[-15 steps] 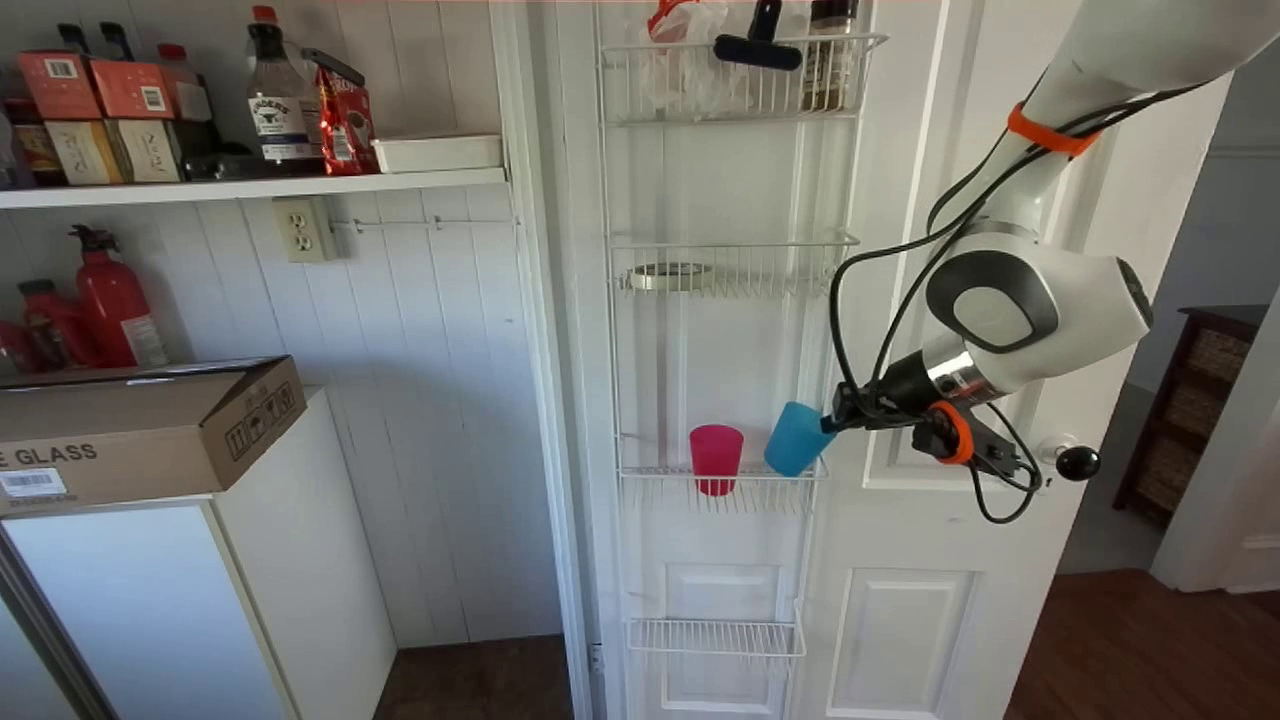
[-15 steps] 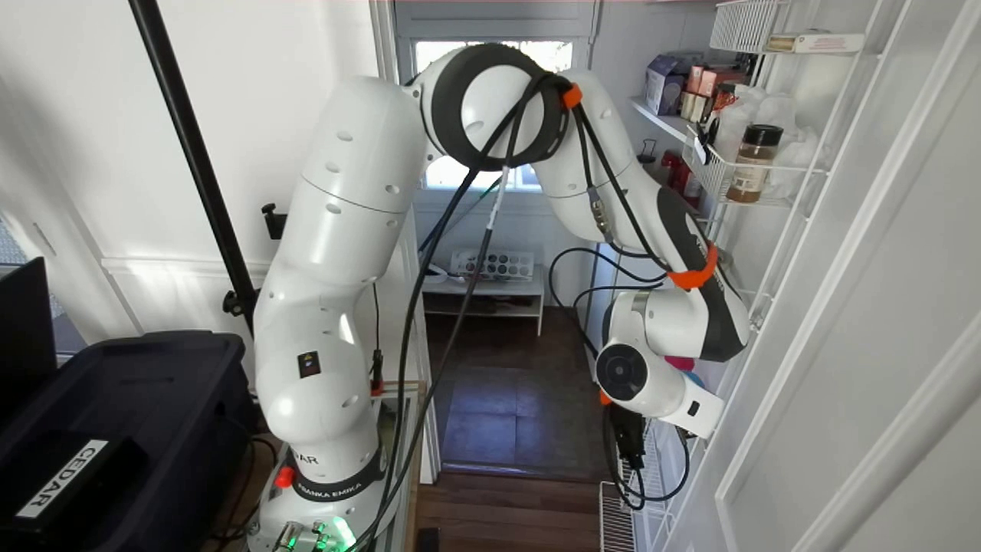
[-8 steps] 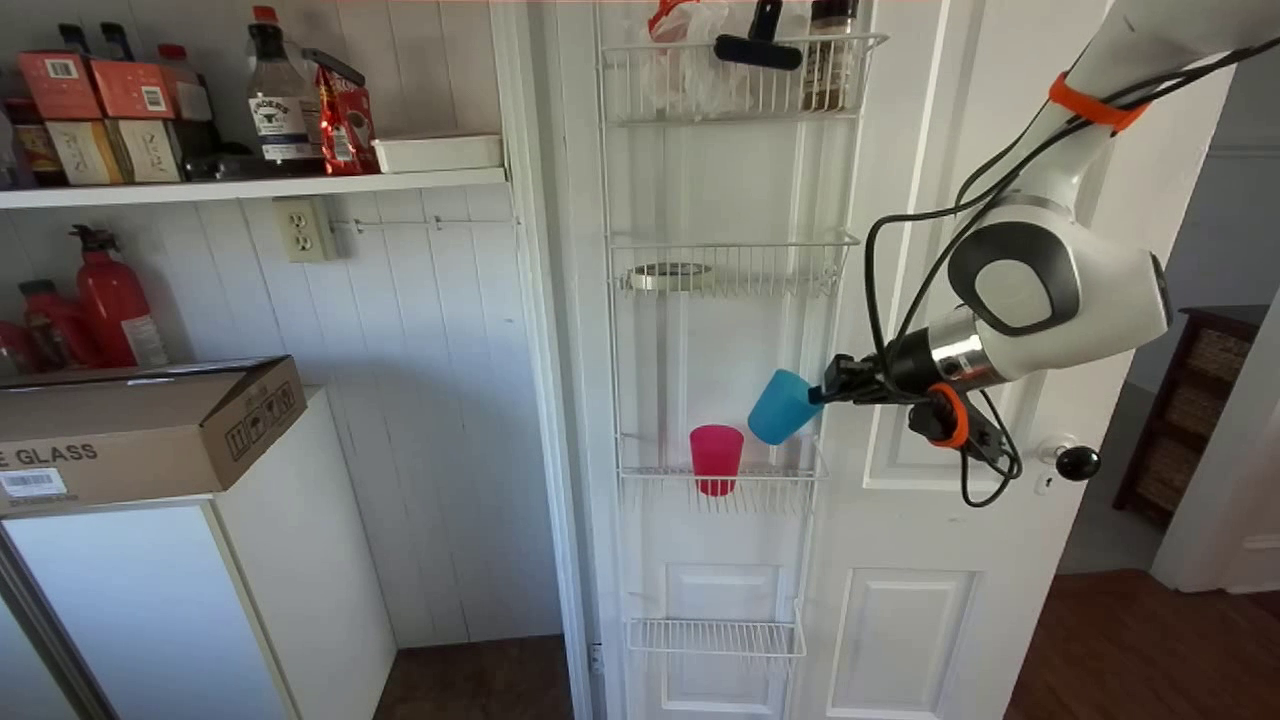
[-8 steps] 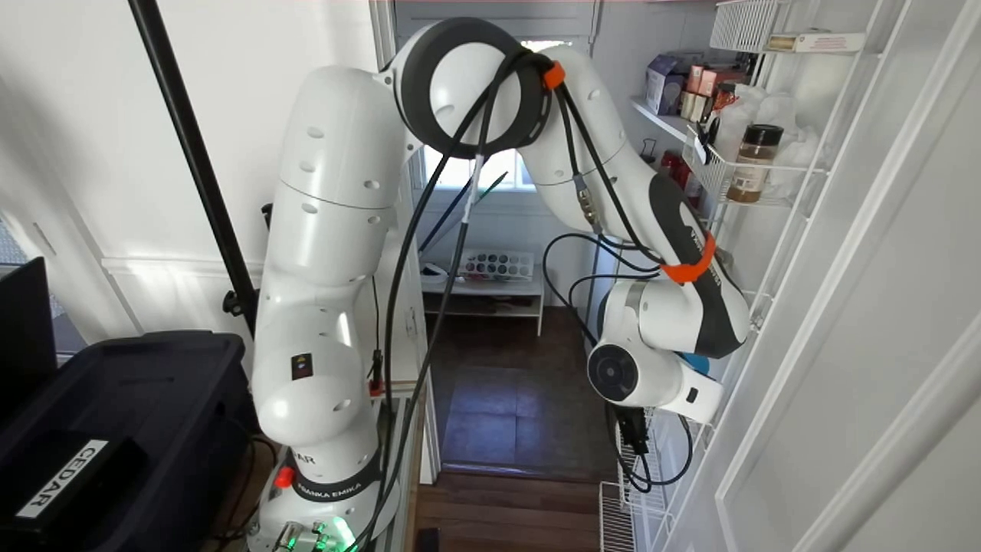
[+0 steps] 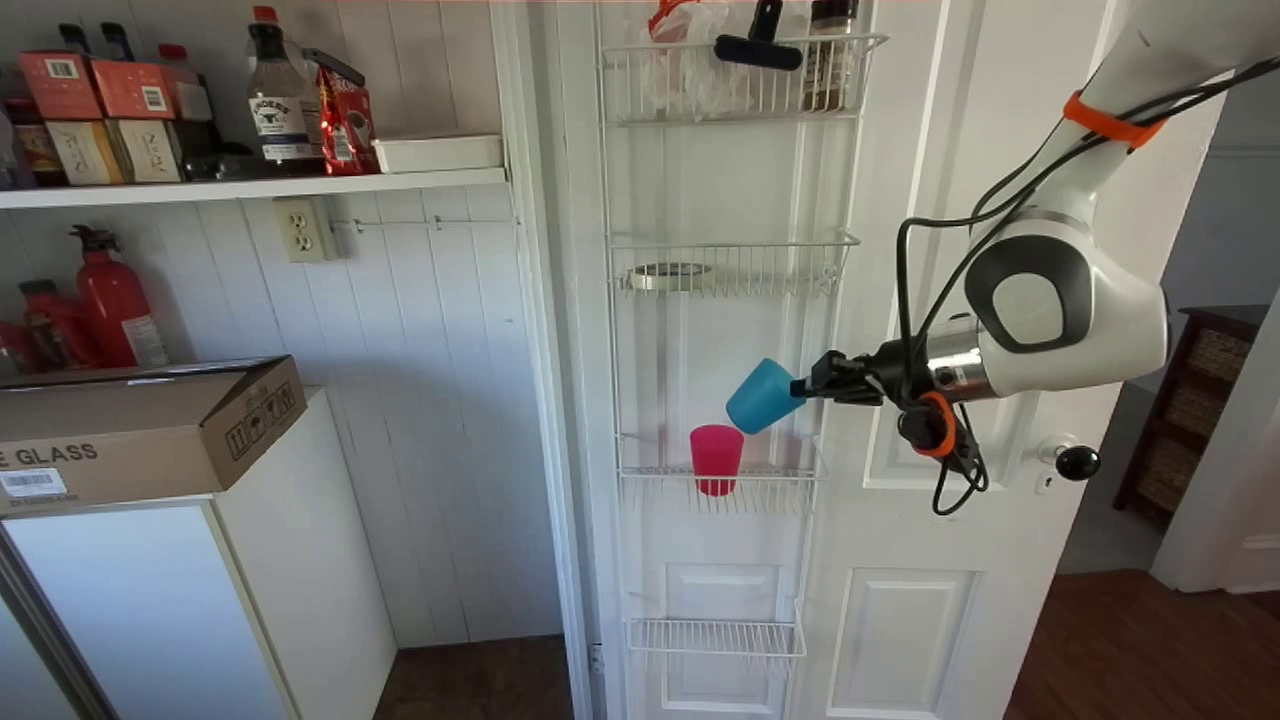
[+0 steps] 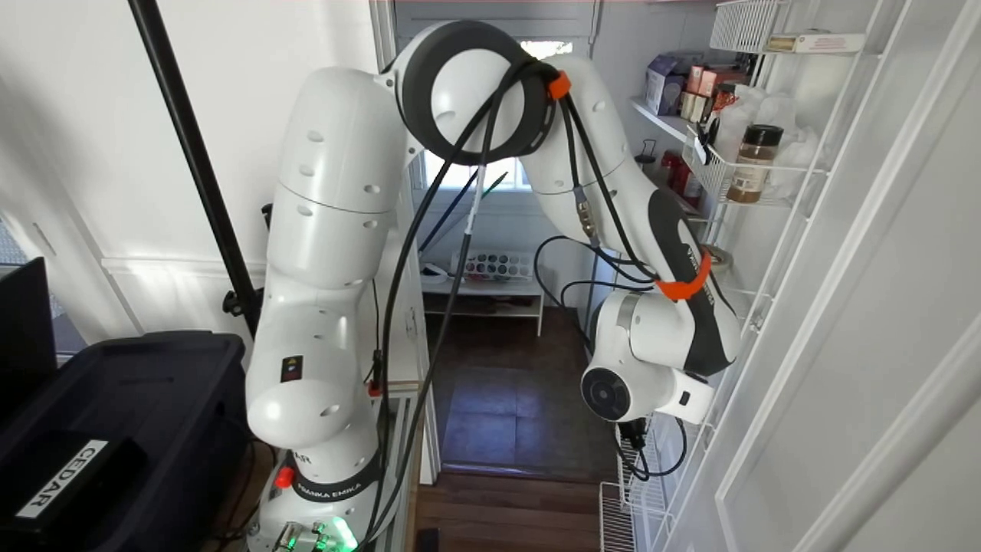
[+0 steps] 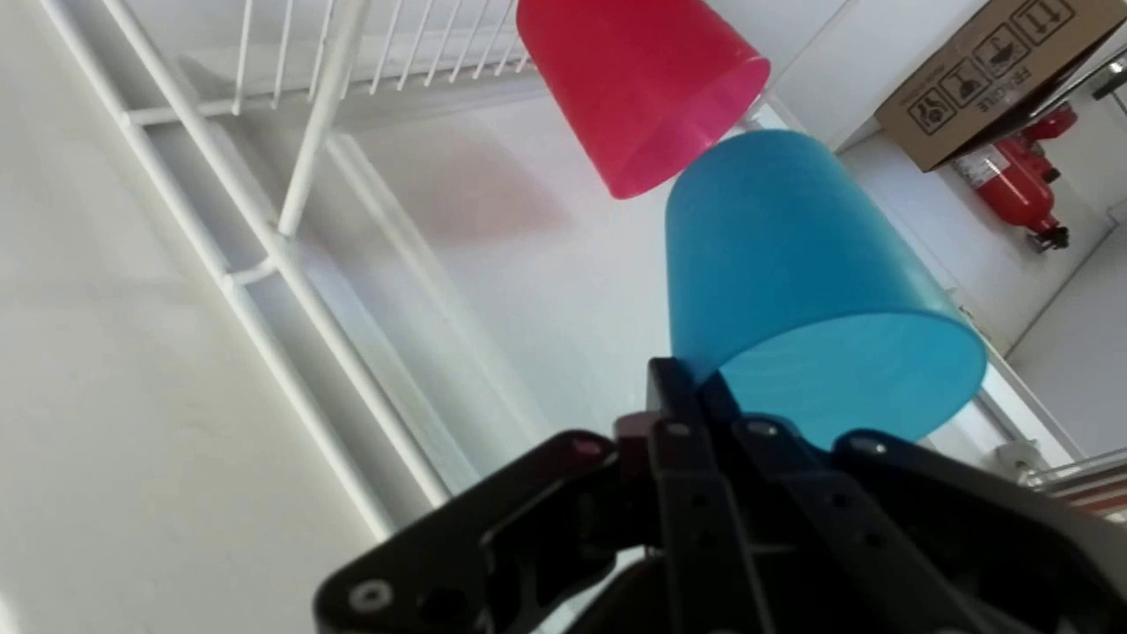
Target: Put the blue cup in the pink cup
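Pink cup (image 5: 716, 458) on wire shelf (image 5: 775, 476)

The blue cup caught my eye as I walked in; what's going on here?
A robot arm holds the blue cup tilted, its pincer shut on the rim. The cup's base is near the mouth of the pink cup, which stands on a wire shelf. It isn't inside yet, though nesting looks likely next.

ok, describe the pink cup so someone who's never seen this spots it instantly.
In an exterior view, find the white door with a white wire rack on it. On the third visible shelf down sits the pink cup, open at the top. Unlike the blue cup, held tilted in the gripper, it is bright pink and stands upright, ungripped.
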`<state>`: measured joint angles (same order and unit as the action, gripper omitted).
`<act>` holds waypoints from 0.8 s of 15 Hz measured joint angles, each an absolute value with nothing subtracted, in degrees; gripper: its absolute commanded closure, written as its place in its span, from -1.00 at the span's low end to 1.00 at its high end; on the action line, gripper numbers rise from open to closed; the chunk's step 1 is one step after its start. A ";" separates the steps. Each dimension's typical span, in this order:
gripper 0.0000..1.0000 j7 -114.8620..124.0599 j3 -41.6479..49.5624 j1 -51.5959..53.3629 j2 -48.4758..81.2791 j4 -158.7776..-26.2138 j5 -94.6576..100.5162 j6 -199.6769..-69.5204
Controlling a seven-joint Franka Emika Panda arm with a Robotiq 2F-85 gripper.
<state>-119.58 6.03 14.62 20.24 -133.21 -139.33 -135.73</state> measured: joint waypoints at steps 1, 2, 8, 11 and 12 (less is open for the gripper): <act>0.98 -119.65 5.67 14.26 20.40 -133.41 -139.33 -134.56; 0.98 -119.66 5.39 13.98 20.67 -133.44 -139.33 -133.65; 0.98 -119.97 4.59 13.52 23.09 -132.99 -139.36 -132.04; 0.98 -121.29 4.52 13.53 24.19 -132.30 -140.13 -132.04; 0.98 -121.95 4.50 13.53 24.48 -132.04 -140.76 -132.04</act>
